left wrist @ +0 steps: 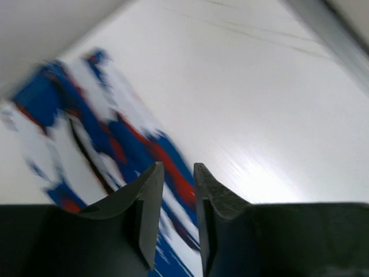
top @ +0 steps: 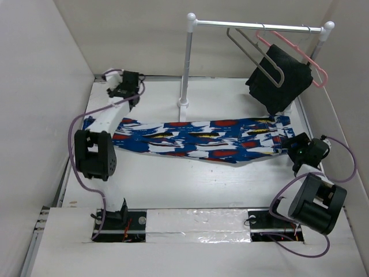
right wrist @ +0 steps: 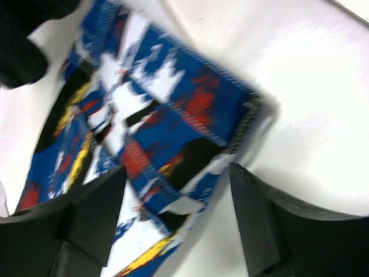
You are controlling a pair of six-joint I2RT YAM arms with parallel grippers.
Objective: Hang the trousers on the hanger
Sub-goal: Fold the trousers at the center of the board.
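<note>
White table [top: 173,184], arms flanking trousers [top: 196,138].

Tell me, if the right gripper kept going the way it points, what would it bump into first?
Probably the trousers: the open right gripper points down at their corner, though depth is unclear.

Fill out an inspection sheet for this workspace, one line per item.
Surface: white table, bare where the cloth does not cover it.
Job's things: trousers laid flat across the table; hanger, grey wire, hooked on the rail.
Clutter: black cloth draped on a pink hanger on the same rail.
Grippers: left gripper nearly shut, holding nothing, over the trousers' left end; right gripper open above the trousers' right end.
Cables: purple cable looping along each arm.
Surroundings: white enclosure walls on three sides.
</note>
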